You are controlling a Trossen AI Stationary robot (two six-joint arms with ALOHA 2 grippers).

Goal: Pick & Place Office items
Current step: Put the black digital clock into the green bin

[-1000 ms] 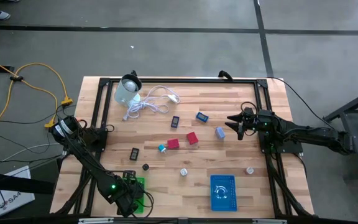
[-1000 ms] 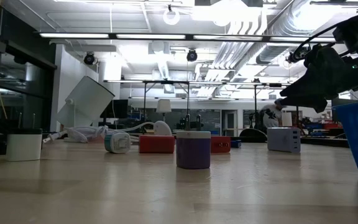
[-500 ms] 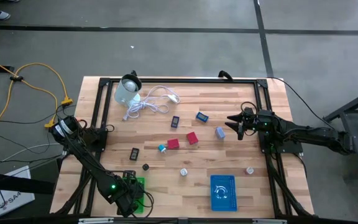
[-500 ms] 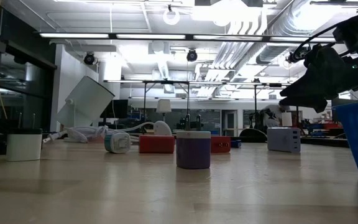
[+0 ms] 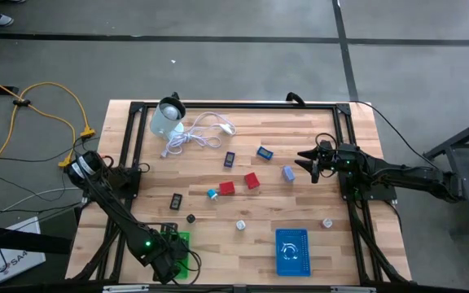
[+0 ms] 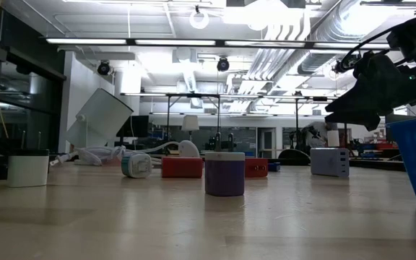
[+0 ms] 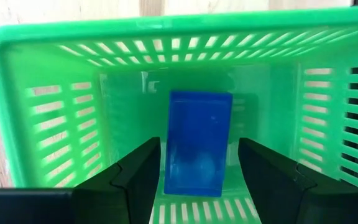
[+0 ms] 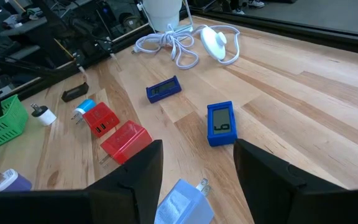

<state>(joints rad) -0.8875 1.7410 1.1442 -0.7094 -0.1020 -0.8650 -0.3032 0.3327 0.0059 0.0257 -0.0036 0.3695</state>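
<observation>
My left gripper (image 5: pixel 172 251) points down into a green basket (image 7: pixel 61 68) at the table's near left corner. It is open, with a flat blue block (image 7: pixel 197 124) lying on the basket floor between its fingers, a thin gap on each side. My right gripper (image 5: pixel 310 164) hovers open over the table's right side, above a pale blue plug piece (image 8: pixel 182 202). More office items lie on the wood: two blue pieces (image 8: pixel 221 123) (image 8: pixel 163 90), two red ones (image 8: pixel 126 142) (image 8: pixel 99 117), a black one (image 5: pixel 176 200), and small round and white ones (image 5: pixel 240 225).
A blue basket (image 5: pixel 291 251) stands at the near edge, right of centre. A pale round container (image 5: pixel 168 118) and a coiled white cable (image 5: pixel 198 133) lie at the far left. A black frame (image 5: pixel 234 106) runs round the tabletop. Bare wood lies between the items and the far edge.
</observation>
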